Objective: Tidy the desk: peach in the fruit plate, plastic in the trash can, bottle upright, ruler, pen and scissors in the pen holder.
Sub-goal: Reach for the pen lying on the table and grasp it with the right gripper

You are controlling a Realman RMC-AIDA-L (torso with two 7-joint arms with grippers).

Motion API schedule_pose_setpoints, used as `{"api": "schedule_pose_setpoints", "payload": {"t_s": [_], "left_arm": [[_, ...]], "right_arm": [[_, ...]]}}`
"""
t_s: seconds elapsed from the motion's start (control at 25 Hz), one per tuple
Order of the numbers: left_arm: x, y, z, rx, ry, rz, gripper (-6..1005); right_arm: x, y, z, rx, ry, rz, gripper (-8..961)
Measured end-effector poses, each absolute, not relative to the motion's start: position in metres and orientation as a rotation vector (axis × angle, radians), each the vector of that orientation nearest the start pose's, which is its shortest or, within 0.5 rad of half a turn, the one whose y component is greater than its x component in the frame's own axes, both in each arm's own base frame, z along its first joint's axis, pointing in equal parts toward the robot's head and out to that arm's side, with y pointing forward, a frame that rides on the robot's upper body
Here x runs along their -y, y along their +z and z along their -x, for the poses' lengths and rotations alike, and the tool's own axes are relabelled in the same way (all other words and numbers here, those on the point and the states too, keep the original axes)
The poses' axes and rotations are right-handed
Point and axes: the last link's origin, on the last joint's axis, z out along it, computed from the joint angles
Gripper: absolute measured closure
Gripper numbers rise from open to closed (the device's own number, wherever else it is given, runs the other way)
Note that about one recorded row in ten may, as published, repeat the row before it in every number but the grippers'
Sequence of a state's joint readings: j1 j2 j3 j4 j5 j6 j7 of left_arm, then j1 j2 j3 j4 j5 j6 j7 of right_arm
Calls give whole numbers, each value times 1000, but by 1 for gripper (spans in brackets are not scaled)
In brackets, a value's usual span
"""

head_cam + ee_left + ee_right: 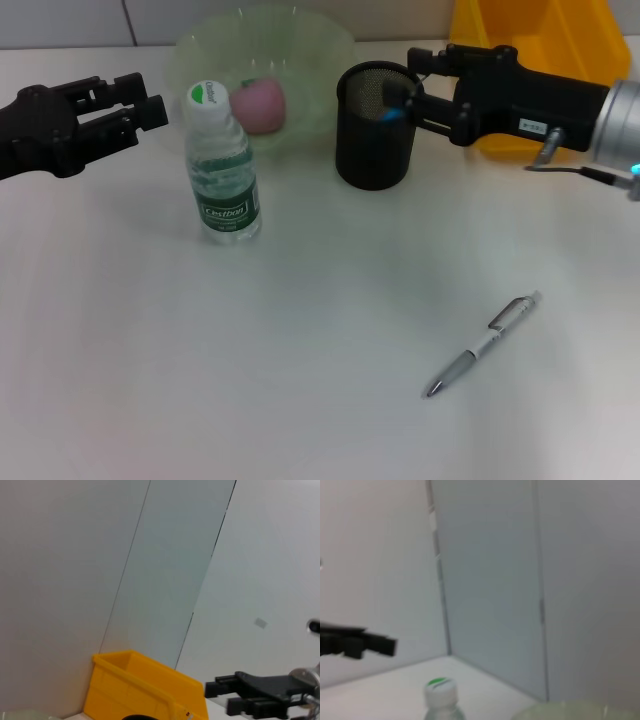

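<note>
A clear water bottle (224,172) with a green-and-white cap stands upright left of centre; its cap also shows in the right wrist view (439,689). A pink peach (260,105) lies in the pale green fruit plate (320,45) behind it. A black mesh pen holder (372,150) stands right of the plate, with something blue (392,110) inside. My right gripper (420,92) is open at the holder's right rim. A silver pen (483,345) lies on the table at the front right. My left gripper (148,108) is open and empty, left of the bottle.
A yellow bin (540,40) stands at the back right behind my right arm, and it also shows in the left wrist view (140,690). The white table (250,380) stretches in front of the bottle. A wall lies behind the table.
</note>
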State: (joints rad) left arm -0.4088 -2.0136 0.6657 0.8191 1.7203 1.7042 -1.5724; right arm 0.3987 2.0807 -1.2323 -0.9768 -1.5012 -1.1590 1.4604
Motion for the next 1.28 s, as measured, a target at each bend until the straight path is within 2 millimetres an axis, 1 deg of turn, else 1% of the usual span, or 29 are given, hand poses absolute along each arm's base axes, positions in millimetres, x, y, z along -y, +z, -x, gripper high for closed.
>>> {"api": "schedule_pose_setpoints", "payload": {"t_s": [0.08, 0.12, 0.16, 0.2, 0.24, 0.28, 0.32, 0.36, 0.4, 0.52, 0.68, 0.72, 0.76, 0.8, 0.84, 1.04, 1.16, 1.28], "left_arm": [[-319, 78, 262, 681, -1000, 2527, 505], [-319, 78, 262, 679, -1001, 2530, 505], [-319, 77, 261, 677, -1001, 2532, 505], [-319, 77, 261, 675, -1000, 2535, 505], [-319, 77, 260, 674, -1000, 2537, 505], [-319, 76, 260, 674, -1001, 2539, 505], [-319, 76, 260, 674, -1001, 2539, 505], [-319, 76, 260, 674, -1002, 2540, 505], [-319, 76, 260, 674, -1003, 2541, 505], [-319, 74, 259, 680, -1013, 2541, 505], [-317, 69, 258, 692, -1027, 2546, 505], [-317, 68, 258, 693, -1029, 2550, 505], [-316, 68, 257, 693, -1030, 2553, 505], [-316, 67, 257, 693, -1034, 2555, 505], [-316, 67, 257, 693, -1036, 2557, 505], [-315, 64, 256, 694, -1040, 2560, 505], [-315, 63, 255, 691, -1042, 2563, 505], [-315, 63, 255, 690, -1042, 2564, 505]], "right_arm": [[-359, 15, -192, -416, 732, 2596, 455], [-355, 28, -186, -416, 669, 2662, 455], [-353, 35, -182, -406, 622, 2698, 455], [-353, 35, -182, -406, 622, 2698, 455], [-352, 42, -179, -394, 576, 2722, 455], [-348, 54, -172, -364, 495, 2764, 455], [-348, 54, -172, -364, 495, 2764, 455], [-344, 64, -166, -325, 424, 2797, 455], [-344, 64, -166, -325, 424, 2797, 455], [-337, 75, -159, -261, 309, 2847, 456], [-331, 78, -157, -224, 168, 2897, 456], [-330, 77, -157, -220, 122, 2914, 456], [-328, 77, -159, -214, 22, 2948, 456], [-328, 77, -159, -214, 22, 2948, 456], [-328, 77, -159, -212, -15, 2962, 456], [-321, 80, -160, -214, -275, 3034, 457], [-318, 79, -158, -190, -437, 3028, 457], [-316, 75, -154, -126, -595, 2997, 457]]}}
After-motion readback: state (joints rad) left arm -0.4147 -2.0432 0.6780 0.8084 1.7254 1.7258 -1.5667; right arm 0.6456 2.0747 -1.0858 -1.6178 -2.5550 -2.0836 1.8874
